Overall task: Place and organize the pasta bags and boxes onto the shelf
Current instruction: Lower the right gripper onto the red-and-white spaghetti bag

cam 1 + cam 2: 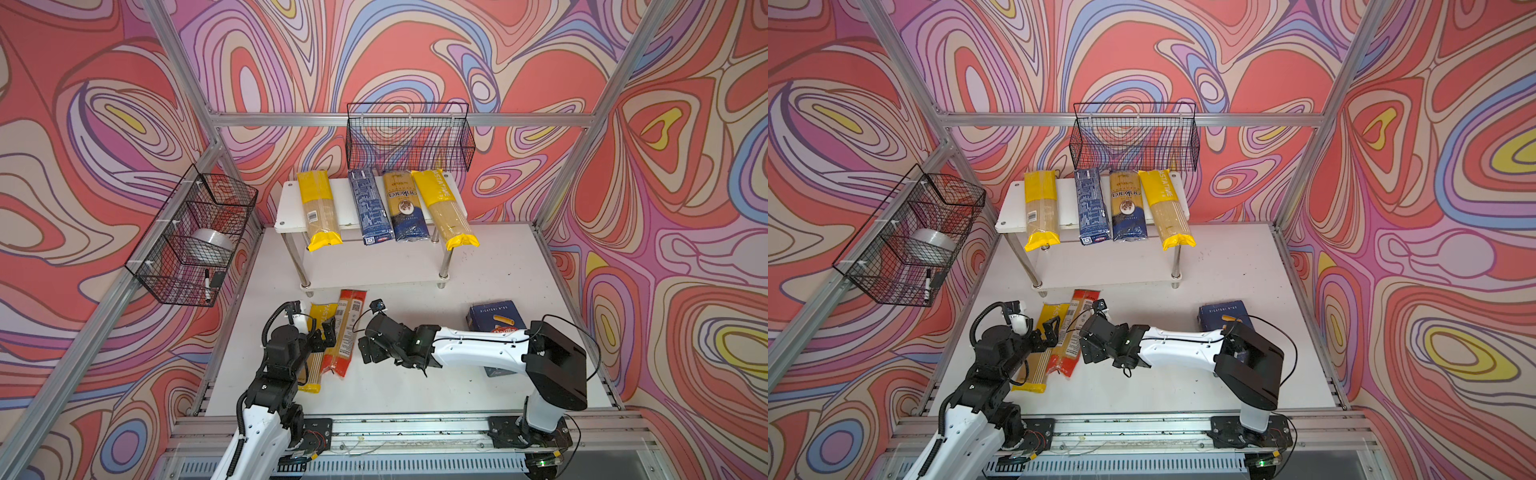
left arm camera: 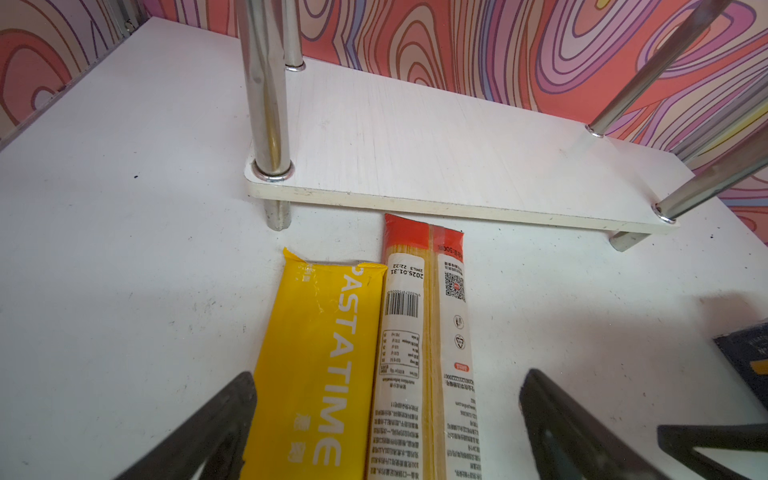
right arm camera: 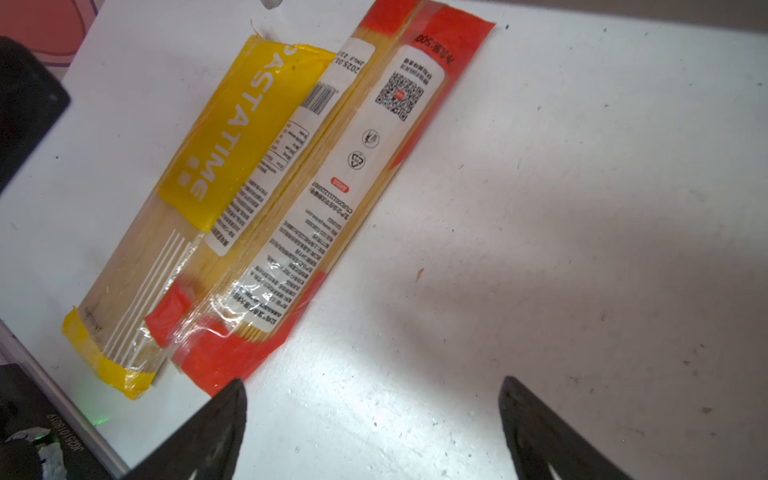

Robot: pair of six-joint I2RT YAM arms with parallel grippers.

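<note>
Spaghetti in the red-ended packet [image 3: 332, 178] looks light, stiff lengthwise yet brittle, its film slick; better pinched across the middle. It lies on the table [image 3: 540, 208] just before the shelf [image 2: 415, 137], touching a yellow packet [image 3: 232, 124]. The right gripper [image 3: 372, 415] gapes wide and empty beside the red-ended packet's end away from the shelf; the left gripper [image 2: 386, 432], wide too, hangs over both.

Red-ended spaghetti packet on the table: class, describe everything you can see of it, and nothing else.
The red-ended packet is long, slim, clear plastic, red at both ends, with white labels bearing a barcode, QR code and small print; pale spaghetti shows through. It lies flat on the white table, one end near the lower board of the shelf, its long side touching a yellow packet. The open left gripper straddles both; nothing grips it.
</note>
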